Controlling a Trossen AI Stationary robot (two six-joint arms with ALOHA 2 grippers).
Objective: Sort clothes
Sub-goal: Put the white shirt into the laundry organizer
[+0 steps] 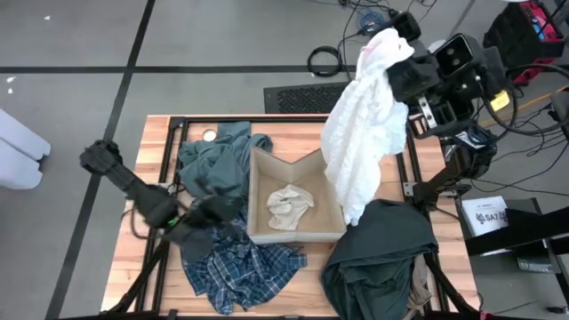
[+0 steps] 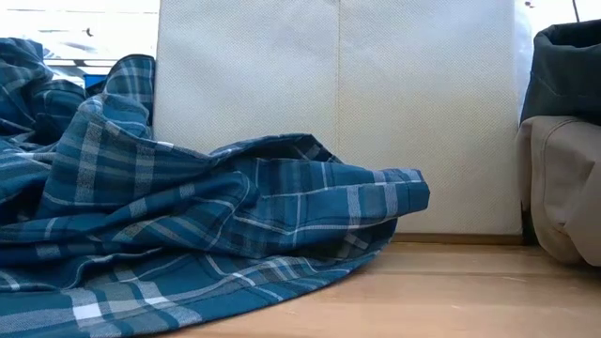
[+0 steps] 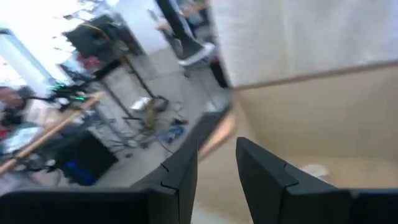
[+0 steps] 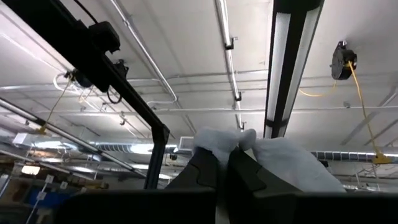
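Observation:
My right gripper (image 1: 391, 43) is raised high at the far right and shut on the white garment (image 1: 360, 133), which hangs over the right side of the beige box (image 1: 258, 191). My left gripper (image 1: 229, 209) is open and empty, just left of the box's left wall, above the teal-green garment (image 1: 218, 160) and the blue-and-white plaid garment (image 1: 240, 267). A pale tan garment (image 1: 289, 206) lies in the box. The dark grey-green garment (image 1: 382, 253) lies at the near right, with a khaki piece (image 1: 418, 289) under its edge. My right gripper pinches a bunched top end of the white garment (image 4: 214, 140) between its two fingers, which point upward toward the ceiling. Cloth bulges out on both sides of the fingertips. The garment hangs slack below the gripper, its lower end (image 1: 356, 212) at the box's right wall.
The plaid garment (image 2: 188, 235) spreads over the near left of the table in front of the box's wall (image 2: 376, 113). The dark garment (image 2: 563, 66) drapes over a khaki mass (image 2: 563, 188) at the right. A black mat (image 1: 298, 96) lies beyond the far edge.

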